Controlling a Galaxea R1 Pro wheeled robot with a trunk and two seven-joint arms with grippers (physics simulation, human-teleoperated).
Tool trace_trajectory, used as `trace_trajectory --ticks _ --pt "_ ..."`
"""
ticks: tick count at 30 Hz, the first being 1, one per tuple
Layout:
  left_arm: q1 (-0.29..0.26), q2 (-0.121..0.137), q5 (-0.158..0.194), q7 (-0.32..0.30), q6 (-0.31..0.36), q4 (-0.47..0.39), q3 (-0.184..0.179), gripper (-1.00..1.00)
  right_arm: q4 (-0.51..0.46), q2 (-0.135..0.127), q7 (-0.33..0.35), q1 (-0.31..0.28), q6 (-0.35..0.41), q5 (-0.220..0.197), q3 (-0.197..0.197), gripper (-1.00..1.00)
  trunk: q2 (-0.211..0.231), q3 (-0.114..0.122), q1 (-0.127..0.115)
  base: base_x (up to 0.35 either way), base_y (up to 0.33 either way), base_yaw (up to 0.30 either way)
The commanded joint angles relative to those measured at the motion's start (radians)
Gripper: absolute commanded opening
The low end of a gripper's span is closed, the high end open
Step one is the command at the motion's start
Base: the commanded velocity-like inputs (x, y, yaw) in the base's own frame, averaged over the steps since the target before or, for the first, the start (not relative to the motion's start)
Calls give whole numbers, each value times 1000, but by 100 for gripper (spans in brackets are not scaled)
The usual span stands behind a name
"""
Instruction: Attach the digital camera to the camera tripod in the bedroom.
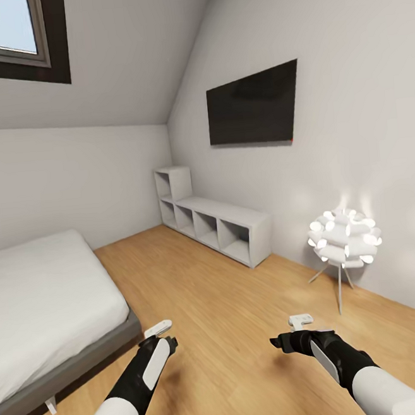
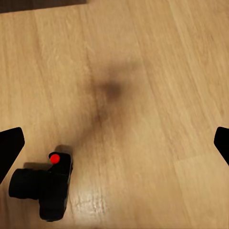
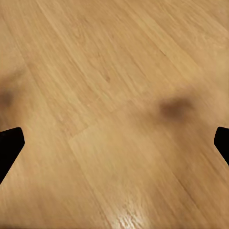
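Note:
The digital camera [image 2: 45, 188], small, black and boxy with a red mark on top, lies on the light wooden floor in the left wrist view. My left gripper [image 2: 114, 148] hovers above the floor, open, its dark fingertips [image 2: 9, 148] far apart; the camera sits close to one fingertip, untouched. In the head view the left gripper [image 1: 162, 342] hangs low beside the bed corner. My right gripper [image 1: 295, 340] is open too and holds nothing; in its wrist view the right gripper [image 3: 114, 148] has bare planks beneath it. The camera tripod is out of view.
A bed [image 1: 45, 305] with a grey frame stands at the left. A low white cubby shelf [image 1: 215, 222] runs along the far wall under a black wall screen [image 1: 253, 105]. A lit white-globed floor lamp [image 1: 343, 235] stands at the right wall. Wooden floor [image 1: 230, 307] lies between them.

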Motion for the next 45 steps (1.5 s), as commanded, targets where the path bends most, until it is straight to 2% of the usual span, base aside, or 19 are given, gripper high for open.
trace_trajectory --ticks 1,24,45 --pt "0 1 8 8 2 -1 -4 100 -2 -1 -1 0 6 -10 8 100 -8 -4 4 0 0 0" --pt "-1 3 7 8 1 -3 -4 100 -1 0 -1 0 6 -8 9 100 -169 -76 92 0 0 0" --pt "-1 2 4 8 1 -4 -4 100 -1 -1 -1 0 6 -10 9 100 -174 -158 101 0 0 0"
